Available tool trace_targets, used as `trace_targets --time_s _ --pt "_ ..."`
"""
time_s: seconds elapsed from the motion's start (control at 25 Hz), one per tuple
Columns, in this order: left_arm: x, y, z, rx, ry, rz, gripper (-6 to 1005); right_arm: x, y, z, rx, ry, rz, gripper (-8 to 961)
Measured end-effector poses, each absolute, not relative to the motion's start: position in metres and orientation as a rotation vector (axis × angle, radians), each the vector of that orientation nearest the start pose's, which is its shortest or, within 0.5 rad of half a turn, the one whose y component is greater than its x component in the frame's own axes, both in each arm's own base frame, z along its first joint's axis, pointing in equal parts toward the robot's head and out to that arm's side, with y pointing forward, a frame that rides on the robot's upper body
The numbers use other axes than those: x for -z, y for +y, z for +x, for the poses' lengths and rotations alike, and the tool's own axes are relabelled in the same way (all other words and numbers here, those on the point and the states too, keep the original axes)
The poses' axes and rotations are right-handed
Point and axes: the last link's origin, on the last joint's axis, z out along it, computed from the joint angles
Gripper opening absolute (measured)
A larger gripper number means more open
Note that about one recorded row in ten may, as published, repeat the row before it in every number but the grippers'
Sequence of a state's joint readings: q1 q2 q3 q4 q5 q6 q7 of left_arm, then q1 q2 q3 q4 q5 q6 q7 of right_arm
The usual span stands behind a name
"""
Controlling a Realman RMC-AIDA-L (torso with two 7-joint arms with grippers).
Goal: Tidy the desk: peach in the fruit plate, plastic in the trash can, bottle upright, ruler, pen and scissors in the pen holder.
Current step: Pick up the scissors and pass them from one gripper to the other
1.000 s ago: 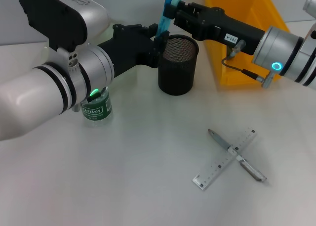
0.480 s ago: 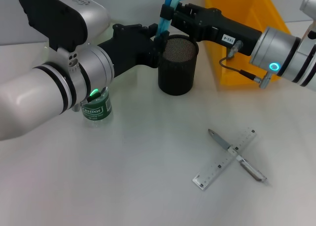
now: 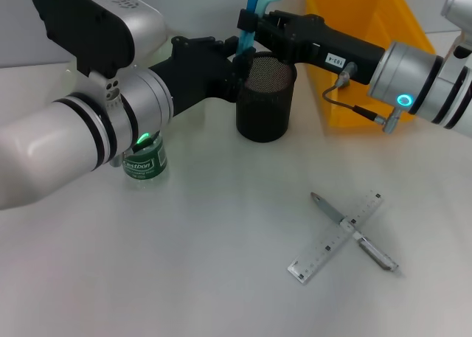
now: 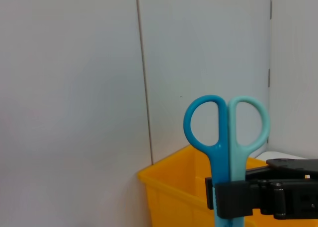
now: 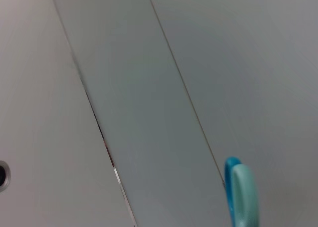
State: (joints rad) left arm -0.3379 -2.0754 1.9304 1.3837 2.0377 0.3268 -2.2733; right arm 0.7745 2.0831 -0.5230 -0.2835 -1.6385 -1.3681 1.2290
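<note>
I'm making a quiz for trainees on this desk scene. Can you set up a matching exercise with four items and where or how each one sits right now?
Things:
1. scissors
2. bottle
3. ruler
4. trash can

States:
A. standing upright on the desk, under the left arm
B. lying flat, crossed with the pen
C. behind the right arm, beside the pen holder
D. held upright by the left hand, handles up, over the pen holder

Pairs: 1-D, 2-A, 3-B, 4-C

Two silver-white robot arms with black grippers

The left arm [image 3: 88, 130] has black ring bands and a green light; the right arm [image 3: 420, 94] shows a cyan ring light, a thin grey cable at 6 o'clock and a white label.
</note>
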Motion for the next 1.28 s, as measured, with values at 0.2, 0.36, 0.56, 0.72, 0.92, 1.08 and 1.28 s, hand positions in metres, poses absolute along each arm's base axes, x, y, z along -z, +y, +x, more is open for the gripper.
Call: trace_targets --time_s 0.2,0.36,0.56,0.72,0.92,1.08,1.28 --pt "0.063 0.357 -0.110 0.529 -0.423 -2.327 208 0.015 0.399 0.192 -1.224 0.687 -2.327 181" --pt "0.063 0.356 -0.110 0.529 -0.423 -2.328 208 0.013 0.399 0.193 -1.236 0.693 -2.311 128" --pt "0.063 0.356 -0.110 0.529 -0.425 -2.328 208 0.013 0.399 0.193 -1.238 0.685 -2.308 95" --pt "0.063 0.356 -0.111 0.524 -0.424 -2.329 195 0.012 0.399 0.193 -1.242 0.683 -2.305 95" --pt "0.063 0.355 -0.112 0.516 -0.421 -2.339 211 0.011 0.399 0.193 -1.245 0.680 -2.300 94" --pt "0.061 0.353 -0.115 0.516 -0.434 -2.337 283 0.007 0.400 0.193 -1.257 0.671 -2.284 94" --pt "0.058 0.348 -0.118 0.514 -0.465 -2.358 388 -0.010 0.404 0.198 -1.260 0.668 -2.243 94"
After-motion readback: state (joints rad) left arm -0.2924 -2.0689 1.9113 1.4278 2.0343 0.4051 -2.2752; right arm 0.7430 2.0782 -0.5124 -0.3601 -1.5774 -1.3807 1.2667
